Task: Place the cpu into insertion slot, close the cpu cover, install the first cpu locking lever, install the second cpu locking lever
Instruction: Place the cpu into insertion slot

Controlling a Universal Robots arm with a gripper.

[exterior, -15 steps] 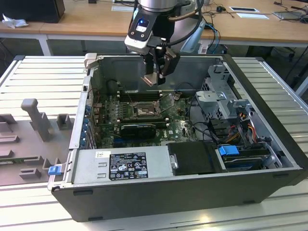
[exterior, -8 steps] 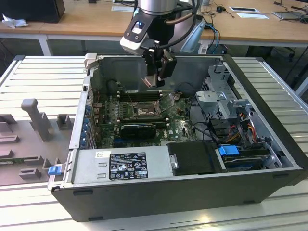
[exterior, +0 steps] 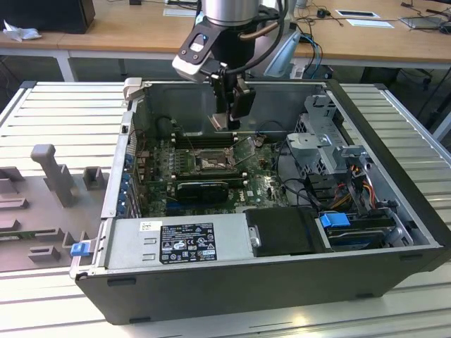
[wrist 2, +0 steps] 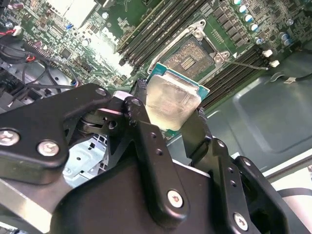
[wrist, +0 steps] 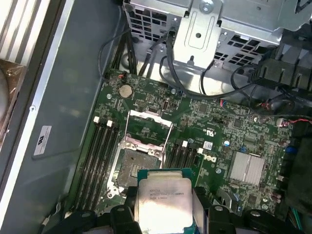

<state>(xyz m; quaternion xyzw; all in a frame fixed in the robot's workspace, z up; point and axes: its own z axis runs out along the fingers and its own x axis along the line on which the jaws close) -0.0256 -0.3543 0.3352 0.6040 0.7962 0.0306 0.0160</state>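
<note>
- Cpu [wrist: 163, 200] clamped by two edges between the fingers of the gripper [wrist: 163, 217].
- Held above the insertion slot [wrist: 132, 168], not touching it.
- Behind the slot, cpu cover [wrist: 148, 124] flipped open.

The exterior view stood back from the open computer case [exterior: 232, 282], at its six o'clock, looking down on a slant into it, with the arm hanging in from twelve. Both wrist views rode close above the green circuit board [wrist: 214, 126], facing down past the gripper [wrist 2: 170, 105] from different sides. All three took in the insertion slot [exterior: 211, 163]; both wrist views shared the cpu [wrist: 163, 200].
</note>
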